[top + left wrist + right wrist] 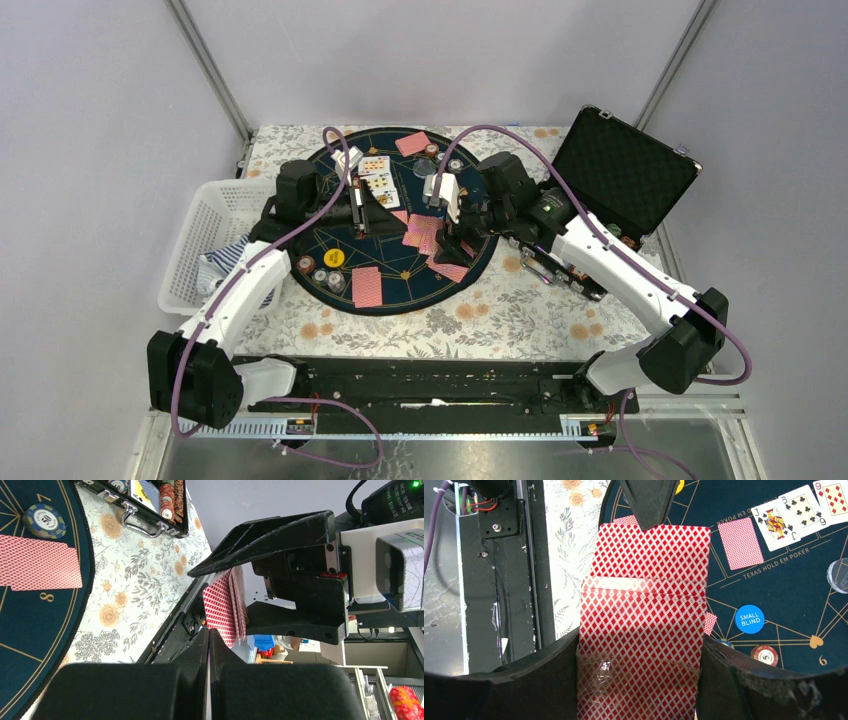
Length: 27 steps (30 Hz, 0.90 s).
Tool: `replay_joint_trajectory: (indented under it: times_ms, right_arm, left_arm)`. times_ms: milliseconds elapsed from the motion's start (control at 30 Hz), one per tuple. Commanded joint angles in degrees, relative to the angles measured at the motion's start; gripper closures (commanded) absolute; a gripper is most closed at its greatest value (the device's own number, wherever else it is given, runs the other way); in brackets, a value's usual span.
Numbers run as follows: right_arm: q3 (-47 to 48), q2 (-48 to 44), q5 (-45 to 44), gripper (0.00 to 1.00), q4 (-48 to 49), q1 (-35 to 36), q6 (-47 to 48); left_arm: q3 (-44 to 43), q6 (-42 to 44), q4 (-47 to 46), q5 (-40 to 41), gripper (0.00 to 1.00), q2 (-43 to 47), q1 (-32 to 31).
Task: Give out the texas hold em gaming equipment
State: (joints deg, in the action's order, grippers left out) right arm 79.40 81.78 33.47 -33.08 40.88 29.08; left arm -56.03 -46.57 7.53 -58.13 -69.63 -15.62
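Right wrist view: right gripper (639, 680) clenched on the deck (639, 630) over the mat (784, 590); left gripper (208, 650) pinches the top card (651, 550), slid half off; dealing is likely under way; next, draw it clear onto the mat.

The right hand (639, 680) clamps a deck (639, 645) between its fingers. The top card (654, 550) juts forward, its far edge under the left hand (649, 500). Beside the fingers lie a blue button (749, 619) and a chip (764, 655); farther out are face-up cards (794, 512).
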Motion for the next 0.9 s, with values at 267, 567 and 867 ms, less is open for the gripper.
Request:
replay_joint_trajectory:
  times_ms: [267,567,867]
  right_arm:
    - [-0.38,-2.37,0.89,1.0,0.95,0.05,1.77]
    - [-0.03,-1.93,2.69,1.0,-0.91,0.37,3.64]
    - [0.3,-1.36,2.96,1.0,-1.16,0.8,3.91]
  left_arm:
    - [0.03,-0.13,-3.06,-2.69,0.45,2.62,1.78]
    - [-5.39,5.67,3.87,-2.07,0.46,-3.23,-1.24]
    - [-4.27,4.26,1.66,-3.02,0.77,-3.82,-3.57]
